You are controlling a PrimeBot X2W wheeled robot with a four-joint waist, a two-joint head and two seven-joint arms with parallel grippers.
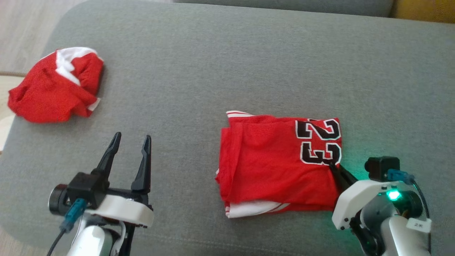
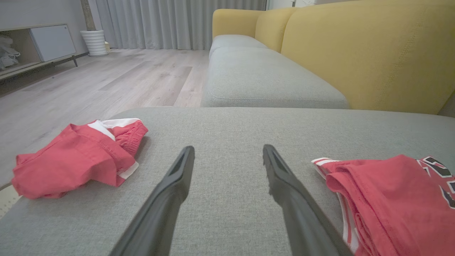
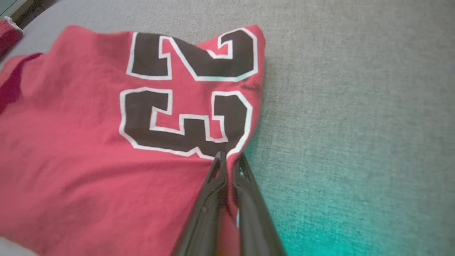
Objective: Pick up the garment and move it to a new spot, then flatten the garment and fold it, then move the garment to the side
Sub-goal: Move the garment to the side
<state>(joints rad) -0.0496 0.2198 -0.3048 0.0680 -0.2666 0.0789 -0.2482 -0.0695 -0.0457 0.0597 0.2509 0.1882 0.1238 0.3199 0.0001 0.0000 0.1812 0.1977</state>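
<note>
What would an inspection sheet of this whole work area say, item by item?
Surface: grey woven fabric cushion, flat.
Job's things: red fabric jersey with a black 23, folded into a rectangle, lying towards the robot's right.
Clutter: crumpled red and white garment near the cushion's far left corner.
Grippers: left gripper open, over bare cushion; right gripper shut on the jersey's edge beside the 3.
Cables: blue-plugged cable at the left wrist; a second blue plug at the right wrist.
Surroundings: yellow sofa back, pale wooden floor, grey curtains.
</note>
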